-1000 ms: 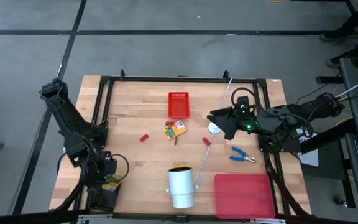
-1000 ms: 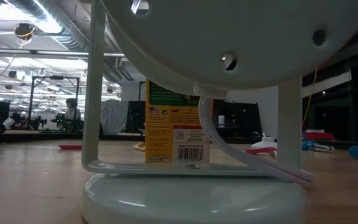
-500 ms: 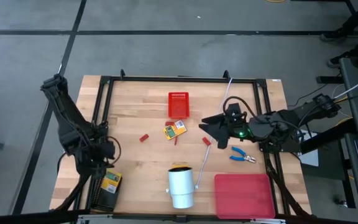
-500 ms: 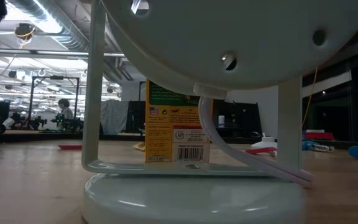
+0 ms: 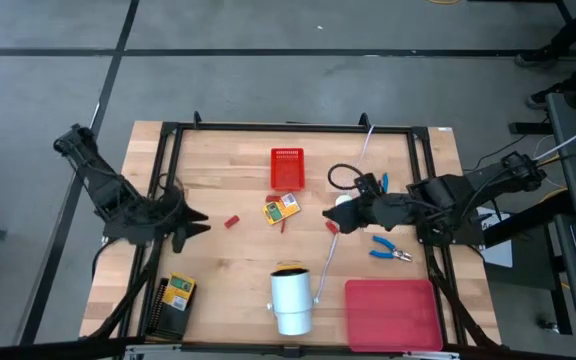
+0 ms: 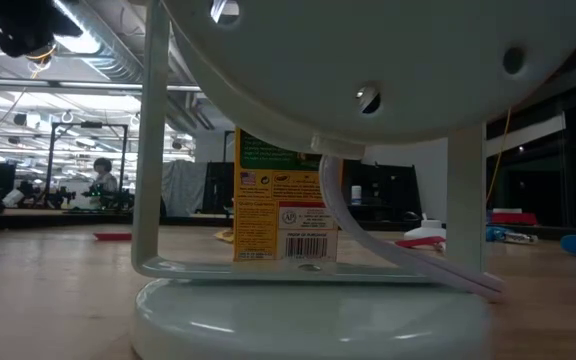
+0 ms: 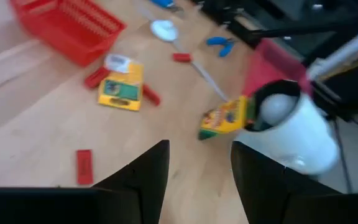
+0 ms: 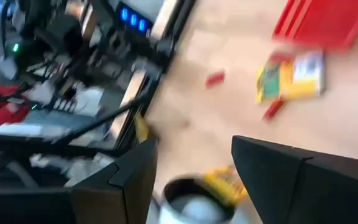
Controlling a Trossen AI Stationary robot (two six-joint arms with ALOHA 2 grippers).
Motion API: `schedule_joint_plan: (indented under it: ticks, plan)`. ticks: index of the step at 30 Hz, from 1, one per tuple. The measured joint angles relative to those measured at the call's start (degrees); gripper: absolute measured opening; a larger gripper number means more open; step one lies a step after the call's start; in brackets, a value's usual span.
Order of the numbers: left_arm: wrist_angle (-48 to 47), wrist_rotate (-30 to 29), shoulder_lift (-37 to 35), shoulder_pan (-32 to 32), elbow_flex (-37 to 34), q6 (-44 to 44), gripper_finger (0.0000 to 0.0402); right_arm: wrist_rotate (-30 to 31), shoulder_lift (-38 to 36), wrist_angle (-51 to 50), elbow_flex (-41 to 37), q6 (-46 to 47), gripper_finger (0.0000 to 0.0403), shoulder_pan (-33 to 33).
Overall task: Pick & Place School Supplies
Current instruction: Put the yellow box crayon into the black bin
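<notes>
In the high view the left tool (image 5: 190, 226) sits at the left middle of the desk (image 5: 228, 265); its wrist view shows the two fingers (image 7: 146, 177) spread apart with nothing between them. A red block (image 5: 232, 221) lies just to its right. Below it, at the lower left of the frame, a yellow-and-green box (image 5: 178, 291) rests at the desk's edge. The right tool (image 5: 340, 216) is right of centre, over the white disc; its wrist view shows its fingers (image 8: 132, 174) wide apart and empty. Another printed box (image 5: 281, 209) lies in the middle below the red basket (image 5: 287, 168), with a red block (image 5: 333, 227) beside the right tool. Blue-handled pliers (image 5: 389, 250) lie lower right, above the red tray (image 5: 393, 314). A white cylinder (image 5: 291, 297) stands at lower centre.
</notes>
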Motion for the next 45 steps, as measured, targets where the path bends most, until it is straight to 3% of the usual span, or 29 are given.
schedule_joint_plan:
  ticks: [5,9,14,19,22,31,36,45]
  plan:
    - [-0.1,7.3,-0.4,6.6,0.0,-1.1,0.0169,-15.0,1.8,0.4,0.0,10.4,0.0212,-2.9]
    - [0.1,6.4,-0.7,8.0,0.0,0.9,0.0179,-24.7,3.4,2.6,0.0,14.6,0.0212,-5.0]
    - [0.5,1.2,1.9,6.6,0.0,13.6,0.0181,-31.6,5.6,4.6,0.0,11.8,0.0212,-8.4]
    - [3.4,-7.4,8.8,4.4,-0.1,32.0,0.0176,-29.2,5.9,4.1,0.1,7.6,0.0212,-10.6]
    - [11.4,-11.6,12.7,3.0,-2.6,39.3,0.0177,-27.0,5.5,3.4,0.0,6.7,0.0212,-11.6]
    - [48.3,-8.3,23.7,0.3,-17.8,36.7,0.0178,-17.7,4.0,3.6,0.1,6.3,0.0212,-8.8]
    - [61.1,-7.7,34.5,0.2,-18.8,44.6,0.0171,-11.2,3.7,3.2,0.0,6.3,0.0212,-5.6]
    - [85.7,-4.4,49.3,3.1,-18.8,51.1,0.0175,-6.8,3.7,3.1,0.0,10.5,0.0212,-3.2]
